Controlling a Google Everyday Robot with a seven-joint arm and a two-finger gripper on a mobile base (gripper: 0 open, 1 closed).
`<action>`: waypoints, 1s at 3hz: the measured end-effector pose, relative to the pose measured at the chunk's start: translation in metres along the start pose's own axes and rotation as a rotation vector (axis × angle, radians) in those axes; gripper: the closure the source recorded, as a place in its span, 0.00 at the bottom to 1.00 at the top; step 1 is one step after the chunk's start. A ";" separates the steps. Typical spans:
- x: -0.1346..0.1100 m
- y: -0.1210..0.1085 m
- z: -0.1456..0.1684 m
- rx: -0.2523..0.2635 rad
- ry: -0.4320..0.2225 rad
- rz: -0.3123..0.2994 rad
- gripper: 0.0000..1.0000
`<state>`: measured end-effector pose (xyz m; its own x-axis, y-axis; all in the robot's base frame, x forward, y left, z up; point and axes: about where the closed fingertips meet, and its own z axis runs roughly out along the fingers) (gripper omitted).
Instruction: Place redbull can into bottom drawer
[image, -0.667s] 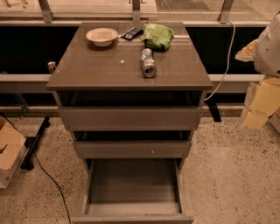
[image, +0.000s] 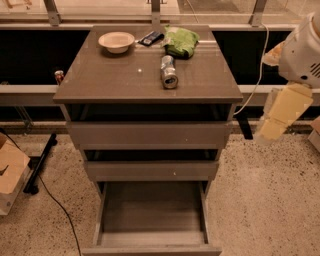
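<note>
On the cabinet (image: 110, 80), the redbull can (image: 169, 72) lies sideways; likely light, slick, dentable, so pinch it mid-body. The gripper (image: 278, 114) hangs right, well apart; it is open.

redbull can (image: 168, 71) on cabinet top (image: 115, 75), bottom drawer (image: 150, 248) below; pincer (image: 270, 127) at right.

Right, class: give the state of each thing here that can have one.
Redbull can: on its side on the cabinet top.
Bottom drawer: pulled open, empty.
Bowl: upright, empty.
Green bag: crumpled.
Gripper: in the air right of the cabinet, away from the can.
</note>
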<state>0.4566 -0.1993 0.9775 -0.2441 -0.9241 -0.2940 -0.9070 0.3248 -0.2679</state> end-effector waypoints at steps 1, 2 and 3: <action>-0.030 -0.017 0.019 0.018 -0.121 0.076 0.00; -0.055 -0.040 0.040 0.027 -0.225 0.155 0.00; -0.073 -0.075 0.079 0.024 -0.305 0.253 0.00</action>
<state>0.5694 -0.1399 0.9467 -0.3428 -0.7130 -0.6116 -0.8219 0.5429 -0.1722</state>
